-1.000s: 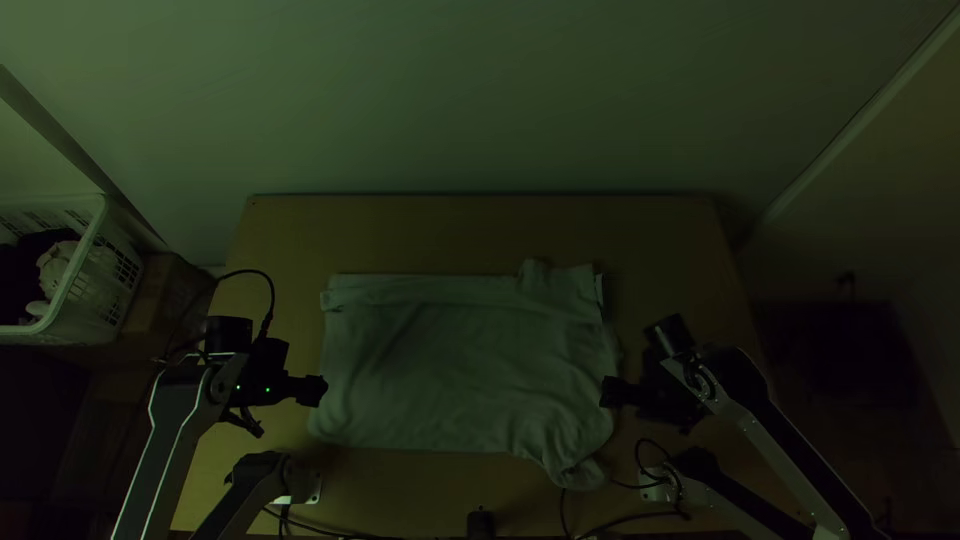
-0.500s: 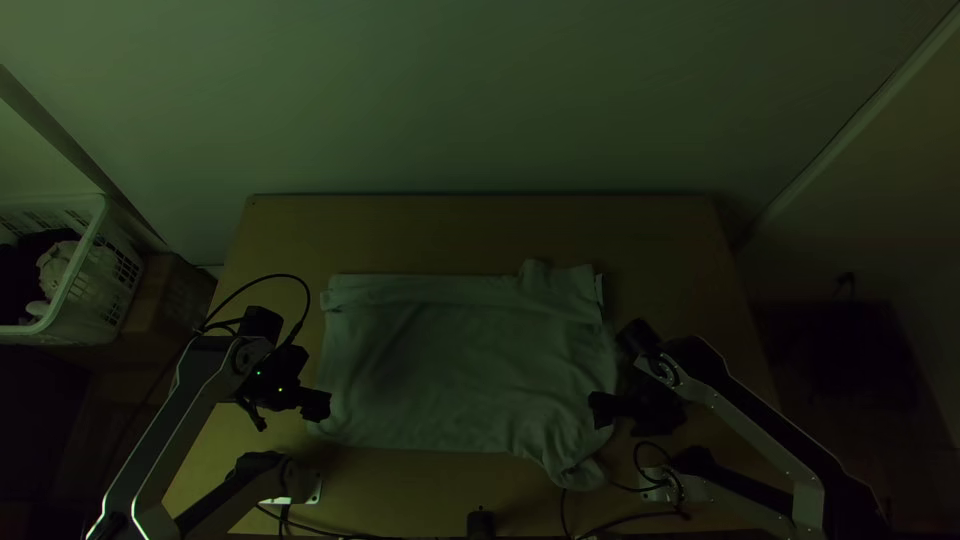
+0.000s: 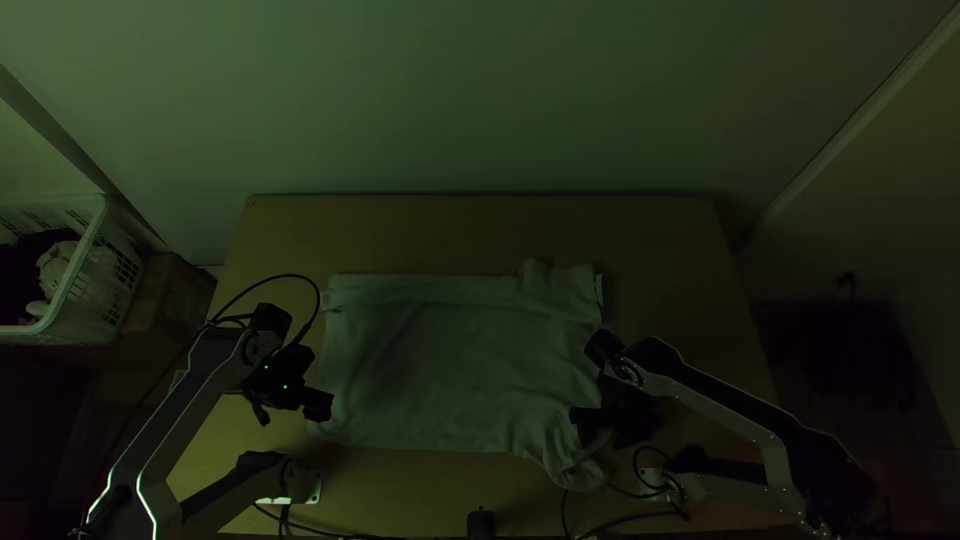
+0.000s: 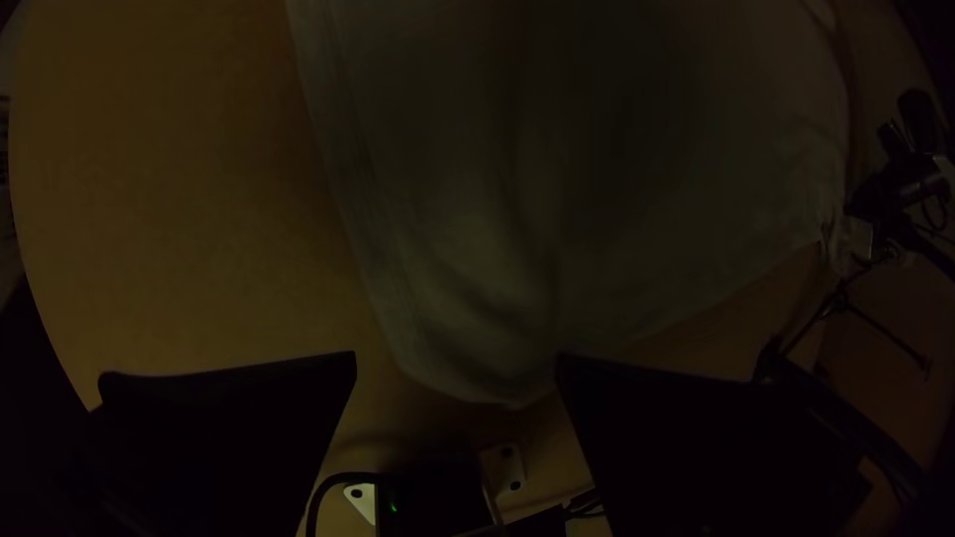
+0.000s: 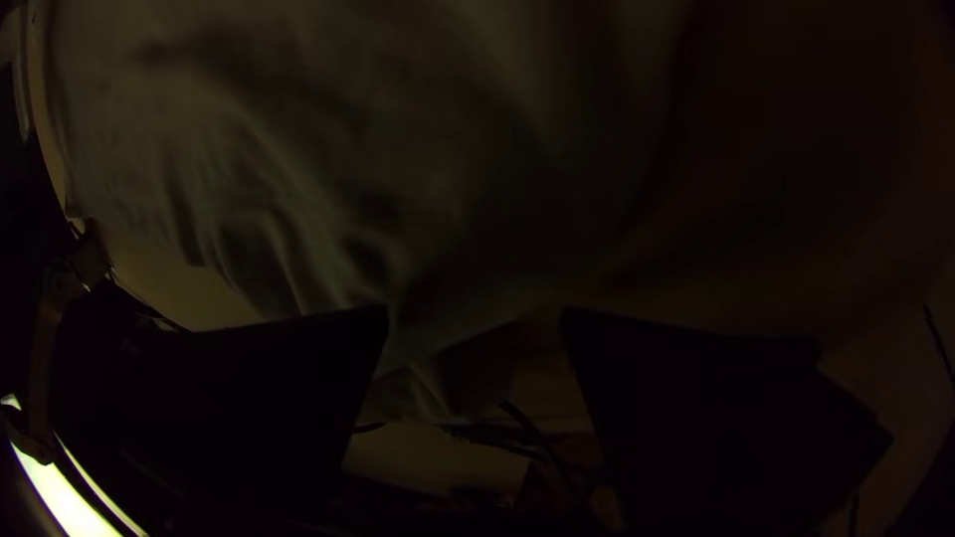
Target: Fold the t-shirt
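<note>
A white basket (image 3: 97, 300) with clothes (image 3: 56, 268) inside was seen off the bench's (image 3: 480, 230) left side, with a brown box (image 3: 160, 290) beside it. A black cable loop (image 3: 290, 276) was arched by the left arm (image 3: 190, 410), near the shirt's left edge. More cables (image 3: 640, 516) were strewn along the near edge, some close to the shirt's near right corner, and a small black object (image 3: 481, 524) was placed there too, near the middle. That right corner was partly covered by the right gripper (image 3: 577, 415).

The t-shirt (image 3: 450, 370) was spread across the bench's middle, with a band along its far edge; its near right part was bunched.

The left gripper (image 3: 324, 406) was positioned at the near left corner. Its fingers were parted wide, nothing gripped; in the left wrist view, the corner was framed between the tips. The right gripper's fingers were also wide apart, nothing gripped, with wrinkled fabric seen ahead and between. Whether the cloth was touched by either could not be told.
</note>
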You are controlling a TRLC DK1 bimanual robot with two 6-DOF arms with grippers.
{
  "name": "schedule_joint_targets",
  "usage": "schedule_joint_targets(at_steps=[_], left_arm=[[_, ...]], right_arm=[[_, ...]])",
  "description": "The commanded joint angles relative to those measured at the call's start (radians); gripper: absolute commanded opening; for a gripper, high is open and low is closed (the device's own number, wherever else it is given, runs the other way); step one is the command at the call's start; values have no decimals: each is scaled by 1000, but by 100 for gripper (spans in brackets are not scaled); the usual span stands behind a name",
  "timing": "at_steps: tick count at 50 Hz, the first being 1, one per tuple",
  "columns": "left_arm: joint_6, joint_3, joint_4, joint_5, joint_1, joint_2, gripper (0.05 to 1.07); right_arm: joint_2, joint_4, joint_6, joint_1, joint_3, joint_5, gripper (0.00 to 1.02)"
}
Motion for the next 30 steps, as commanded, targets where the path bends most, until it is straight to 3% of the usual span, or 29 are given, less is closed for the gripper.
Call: schedule_joint_targets(at_steps=[1,7,8,30], left_arm=[[32,2,-2,-6,-5,30,101],[47,8,-4,-6,-7,45,101],[49,7,-5,-7,-7,47,101],[73,-56,-56,-96,-133,152,101]], right_arm=[[45,30,-25,36,-22,-9,60],[39,103,-28,59,-30,41,6],[34,109,-26,63,-30,54,2],[34,115,-36,34,-32,57,3]])
